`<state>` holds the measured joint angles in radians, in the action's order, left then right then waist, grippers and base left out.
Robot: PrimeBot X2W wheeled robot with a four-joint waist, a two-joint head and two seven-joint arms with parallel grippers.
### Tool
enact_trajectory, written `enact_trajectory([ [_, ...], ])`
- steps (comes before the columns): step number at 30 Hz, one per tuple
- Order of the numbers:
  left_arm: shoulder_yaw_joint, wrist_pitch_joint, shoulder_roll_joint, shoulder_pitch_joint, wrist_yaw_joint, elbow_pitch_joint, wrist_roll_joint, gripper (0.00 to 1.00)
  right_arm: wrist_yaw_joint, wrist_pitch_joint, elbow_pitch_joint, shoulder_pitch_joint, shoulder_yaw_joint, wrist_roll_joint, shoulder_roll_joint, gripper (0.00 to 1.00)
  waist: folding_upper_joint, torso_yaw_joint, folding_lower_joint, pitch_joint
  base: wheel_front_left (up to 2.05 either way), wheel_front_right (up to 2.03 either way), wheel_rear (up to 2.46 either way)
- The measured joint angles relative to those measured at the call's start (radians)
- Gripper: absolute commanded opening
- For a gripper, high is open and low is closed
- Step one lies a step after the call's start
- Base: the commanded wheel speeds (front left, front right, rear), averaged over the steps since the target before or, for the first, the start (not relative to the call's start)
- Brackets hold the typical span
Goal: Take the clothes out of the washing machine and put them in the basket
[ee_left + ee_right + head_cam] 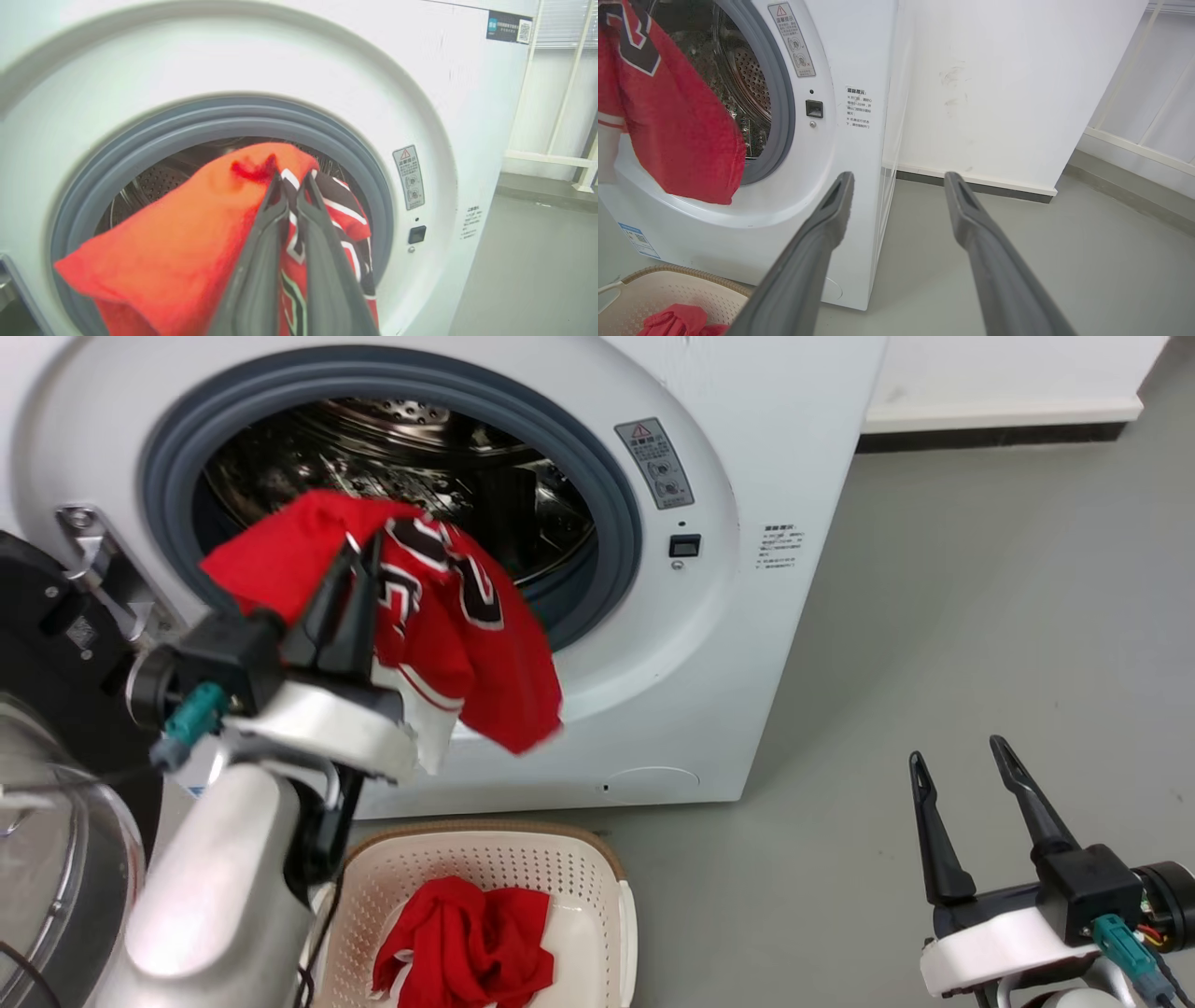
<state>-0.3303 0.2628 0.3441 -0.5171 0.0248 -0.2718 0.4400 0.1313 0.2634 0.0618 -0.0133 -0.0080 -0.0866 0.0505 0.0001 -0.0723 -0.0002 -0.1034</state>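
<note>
Door (37,672): stood swung open, left of the left claw (367,543).
Left claw: clamped narrow on the jersey (457,616), fingers almost together with cloth pinched between.
Jersey: hung from the left claw's tips, draped down and to their right, in front of the washing machine (747,448) mouth; looked clear of the drum (392,457).
Washing machine: stood just beyond the left claw; showed no more cloth in the drum where visible, lower part hidden behind the jersey.
Basket (523,868): sat on the floor (934,616) below the left claw and a little to its right, well left of the right claw (957,751); held the plain red garment (467,943), crumpled.
Right claw: gaped wide, gripped nothing.
Done: by the look of it, one garment delivered, the other pulled out.
Left: probably lowering the jersey over the basket and letting go.
Count: two garments, one basket, one washing machine, two claws.
</note>
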Motion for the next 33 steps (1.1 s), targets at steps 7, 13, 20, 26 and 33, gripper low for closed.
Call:
enact_trajectory([
  [7, -0.033, -0.069, 0.009, 0.163, -0.022, 0.152, 0.023, 0.00, 0.000, 0.000, -0.005, 0.013, -0.002, 0.005, 0.000, 1.00, 0.0000, 0.018, 0.0000, 0.000, 0.00, 0.00, 0.00],
  [13, -0.101, -0.150, 0.021, 0.255, -0.016, 0.193, 0.025, 0.00, 0.000, 0.000, -0.013, -0.009, -0.001, 0.005, 0.000, 1.00, 0.0000, 0.023, 0.0001, -0.052, 0.00, 0.00, 0.00],
  [20, -0.185, -0.187, -0.012, 0.274, -0.007, 0.078, -0.006, 0.00, 0.000, 0.000, -0.015, -0.049, 0.008, 0.005, 0.000, 1.00, 0.0000, 0.019, 0.0002, -0.135, 0.00, 0.00, 0.00],
  [26, -0.221, -0.170, -0.038, 0.226, 0.019, -0.070, -0.028, 0.00, 0.000, 0.000, -0.026, -0.091, 0.020, 0.005, 0.000, 1.00, 0.0000, 0.000, 0.0003, -0.225, 0.00, 0.00, 0.00],
  [33, -0.262, -0.155, -0.063, 0.093, 0.044, -0.306, -0.072, 0.00, 0.000, 0.000, -0.048, -0.150, 0.021, 0.016, 0.000, 1.00, 0.0000, -0.038, 0.0003, -0.358, 0.00, 0.00, 0.00],
])
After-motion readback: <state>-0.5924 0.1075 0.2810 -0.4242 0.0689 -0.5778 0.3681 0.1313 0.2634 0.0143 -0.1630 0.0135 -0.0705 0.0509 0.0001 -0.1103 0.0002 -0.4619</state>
